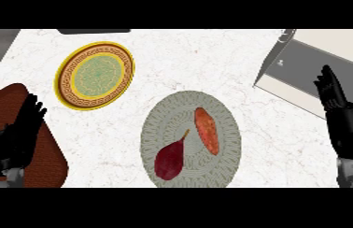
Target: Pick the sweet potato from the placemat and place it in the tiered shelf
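An orange sweet potato (206,130) lies on the right half of a round grey-green placemat (224,112) in the middle of the counter. Beside it on the mat's lower left lies a dark red pear-shaped item (170,159) with a thin stem. The tiered shelf (296,73), grey and white, stands at the upper right edge. My right hand (331,94) is open at the right edge, fingers up, in front of the shelf and well clear of the sweet potato. At the left edge my left hand (24,129) rests open, fingers up.
A yellow plate (95,75) with a green patterned centre sits at the upper left. A brown wooden board (52,161) lies under my left hand at the left edge. A dark object (93,31) shows at the counter's top edge.
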